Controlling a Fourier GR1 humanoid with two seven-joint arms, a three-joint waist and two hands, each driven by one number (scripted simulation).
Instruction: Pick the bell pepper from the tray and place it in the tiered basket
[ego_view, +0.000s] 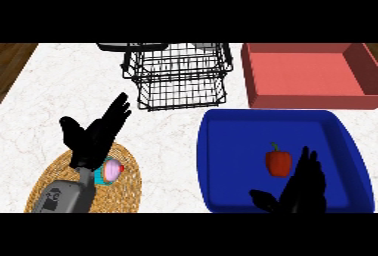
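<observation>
A: The right hand (301, 186) is over the near edge of the blue tray (221, 165), fingers straight and together, thumb out to the side, holding nothing.

B: And the pepper?

A: The bell pepper (279, 162) lies near the middle of the tray, just beside those fingertips, stem pointing to the far edge.

B: So the reach is nearly done. I'd say it should settle a little further over the pepper, then curl round its body, not the stem.

A: Agreed. The left hand (96, 135) rests open, fingers up, above the woven mat (52, 172) at the counter's near left corner.

B: The target?

A: The wire tiered basket (181, 75) stands at the far edge, beside a red bin (310, 97).
</observation>
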